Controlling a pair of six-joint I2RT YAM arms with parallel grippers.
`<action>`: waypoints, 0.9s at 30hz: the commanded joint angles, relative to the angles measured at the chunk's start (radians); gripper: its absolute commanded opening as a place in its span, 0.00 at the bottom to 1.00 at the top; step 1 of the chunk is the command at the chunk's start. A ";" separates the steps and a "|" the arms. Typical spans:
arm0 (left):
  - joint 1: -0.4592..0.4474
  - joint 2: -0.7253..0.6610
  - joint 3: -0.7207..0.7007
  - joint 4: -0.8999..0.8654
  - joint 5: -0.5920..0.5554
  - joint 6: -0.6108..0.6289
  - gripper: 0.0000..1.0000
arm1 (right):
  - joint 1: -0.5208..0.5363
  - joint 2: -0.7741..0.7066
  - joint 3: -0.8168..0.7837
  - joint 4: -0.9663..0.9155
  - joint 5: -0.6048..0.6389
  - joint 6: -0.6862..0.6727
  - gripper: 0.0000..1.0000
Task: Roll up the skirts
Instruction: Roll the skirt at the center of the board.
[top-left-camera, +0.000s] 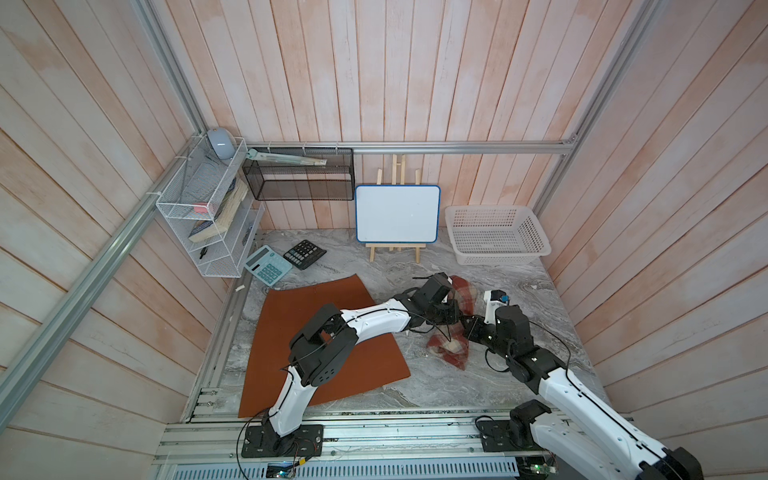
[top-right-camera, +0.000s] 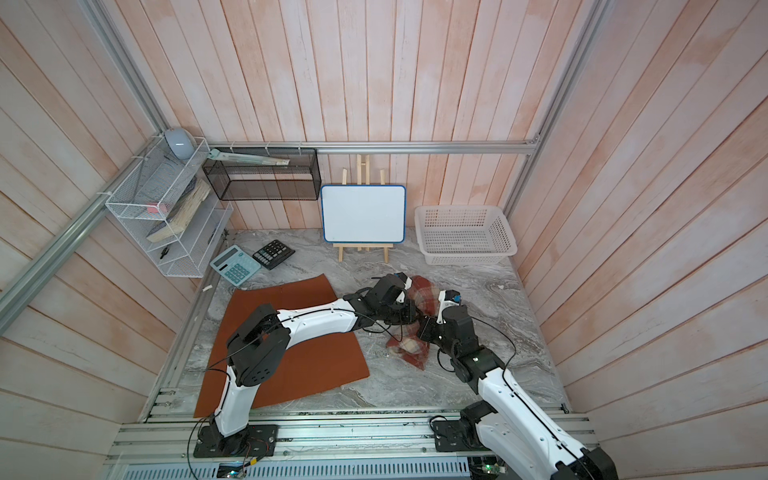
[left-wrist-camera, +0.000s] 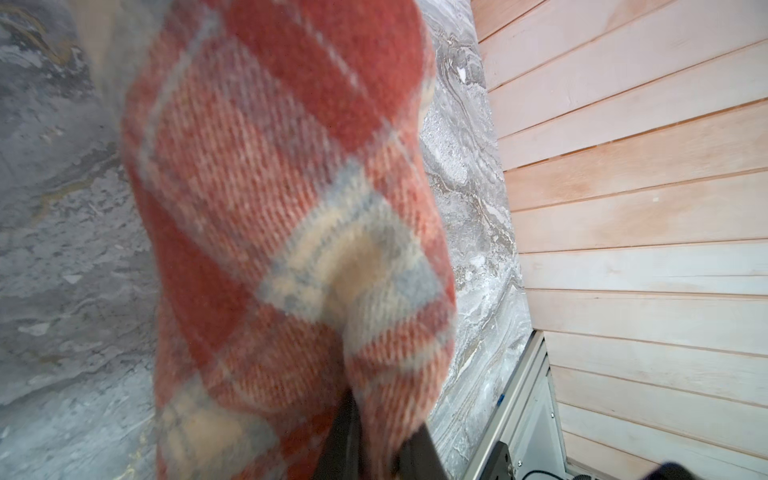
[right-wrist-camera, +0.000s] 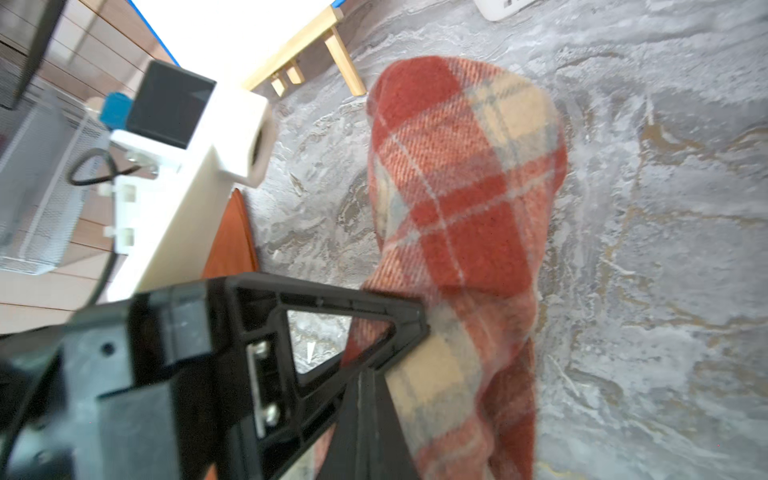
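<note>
Plaid skirt (top-left-camera: 451, 349) is bunched, pinched by left end effector (left-wrist-camera: 380, 415) and right end effector (right-wrist-camera: 368, 399).

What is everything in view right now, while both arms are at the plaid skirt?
plaid skirt: one, red-cream-tan, bunched, right of centre
orange skirt: one, rust-orange, flat, left side
calculators: two, teal and black, back left
whiteboard: one, white with blue edge, on easel at back
basket: one, white, back right corner
wire rack: one, white, left wall
mesh shelf: one, black, back wall
table: one, grey marble, beneath everything
left end effector: one, black, shut on plaid skirt
right end effector: one, black, shut against plaid skirt, grip unclear
</note>
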 joint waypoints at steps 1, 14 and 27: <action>-0.006 0.024 0.024 -0.071 -0.022 0.015 0.00 | 0.012 -0.046 -0.077 -0.001 -0.058 0.071 0.00; -0.062 0.075 0.037 0.045 0.035 -0.054 0.00 | 0.050 -0.124 -0.224 -0.025 0.112 0.222 0.00; -0.041 0.030 -0.079 0.246 0.087 -0.101 0.38 | 0.068 -0.050 -0.278 -0.012 0.173 0.311 0.00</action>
